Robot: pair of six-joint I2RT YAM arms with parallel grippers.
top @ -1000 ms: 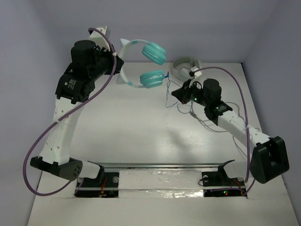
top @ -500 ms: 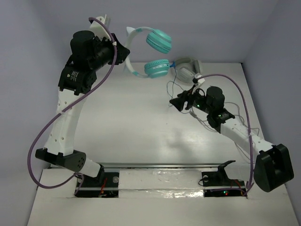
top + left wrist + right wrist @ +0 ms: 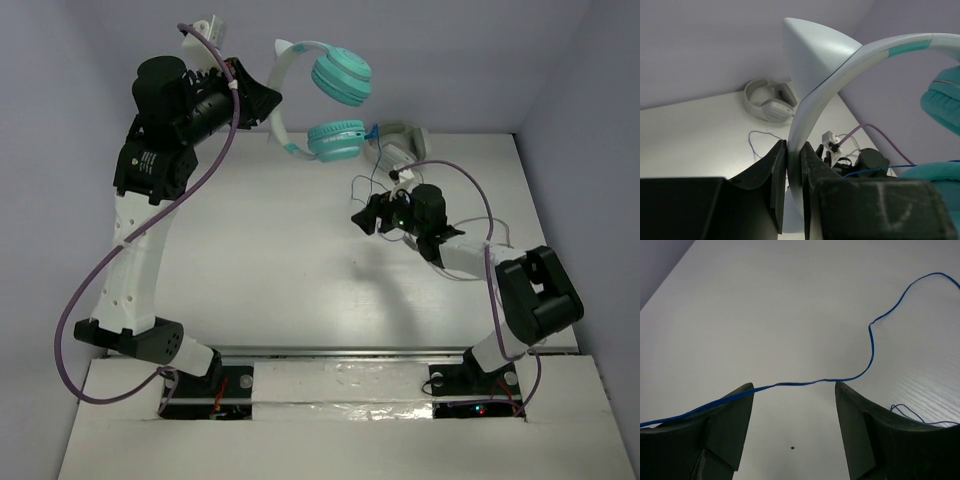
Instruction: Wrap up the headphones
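Note:
The headphones (image 3: 336, 140), teal ear cups on a pale headband (image 3: 830, 75), hang in the air over the table's far edge. My left gripper (image 3: 268, 105) is shut on the headband, both pads pressed flat against it (image 3: 794, 150). The thin blue cable (image 3: 871, 340) trails down from the lower cup to the table. My right gripper (image 3: 362, 220) hovers low over the table, below and right of the cups. It stands open (image 3: 794, 387), and the cable lies across its left fingertip and spans the gap without being pinched.
Larger grey-white headphones (image 3: 397, 140) lie at the table's back right, also seen behind the headband (image 3: 770, 102). Their thin grey cable (image 3: 440, 262) loops on the table beside and under my right arm. Purple walls close in the back and sides.
My right gripper went from shut to open, letting go of the blue cable, and its arm folded back toward its base. My left arm raised the headphones higher and slightly right.

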